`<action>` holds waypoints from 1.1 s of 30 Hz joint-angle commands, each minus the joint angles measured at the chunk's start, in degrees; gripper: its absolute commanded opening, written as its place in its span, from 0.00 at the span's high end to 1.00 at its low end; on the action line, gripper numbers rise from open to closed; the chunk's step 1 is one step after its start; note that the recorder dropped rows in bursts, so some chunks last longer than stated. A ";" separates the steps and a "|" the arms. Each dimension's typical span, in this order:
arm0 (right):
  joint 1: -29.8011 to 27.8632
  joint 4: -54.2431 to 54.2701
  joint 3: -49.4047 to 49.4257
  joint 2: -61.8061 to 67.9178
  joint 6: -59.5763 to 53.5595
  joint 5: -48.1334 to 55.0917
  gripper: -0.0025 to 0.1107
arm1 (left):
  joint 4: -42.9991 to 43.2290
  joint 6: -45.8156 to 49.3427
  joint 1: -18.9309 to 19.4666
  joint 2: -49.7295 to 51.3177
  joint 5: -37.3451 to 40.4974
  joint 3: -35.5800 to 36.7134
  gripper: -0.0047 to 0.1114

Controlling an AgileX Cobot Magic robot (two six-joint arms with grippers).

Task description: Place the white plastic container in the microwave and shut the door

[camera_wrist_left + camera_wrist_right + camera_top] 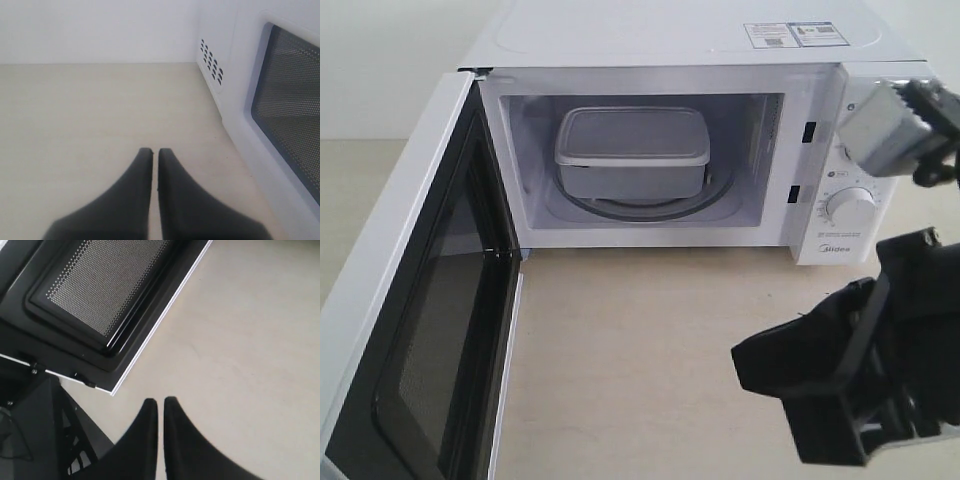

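Observation:
The white plastic container [631, 150] sits lid-on on the turntable inside the open microwave [700, 40]. The door [415, 300] is swung wide open to the left, its black inner face and mesh window towards me. My right gripper [160, 401] is shut with nothing in it. It hovers over the table in front of the microwave's right side, seen as a black shape [750, 360], and looks across at the door's inner face [100, 290]. My left gripper [155, 150] is shut and empty, low over the table beside the door's outer face [290, 110]. It is outside the exterior view.
A grey-white part of the right arm [885, 125] hangs in front of the control panel, above the lower knob [850, 207]. Vent holes [211, 60] mark the microwave's side wall. A black frame [35, 435] stands below the door's edge. The pale tabletop [640, 350] stretches in front of the cavity.

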 commanded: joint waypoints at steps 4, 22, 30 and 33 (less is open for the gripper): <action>0.04 -0.59 1.34 -0.70 -1.86 4.56 0.98 | -0.26 -0.51 0.19 -0.47 -0.61 0.21 0.92; 0.04 -0.77 2.88 -1.34 -1.93 0.27 0.98 | -16.60 -38.87 -0.27 -0.62 -25.23 -7.82 0.92; 0.04 -0.68 2.88 -8.78 -0.46 2.24 0.98 | -9.97 -27.49 -0.27 11.63 22.96 -31.97 0.92; 0.04 -0.68 2.88 -14.35 0.63 3.04 0.98 | -13.19 -11.93 -0.27 23.84 45.55 -41.23 0.92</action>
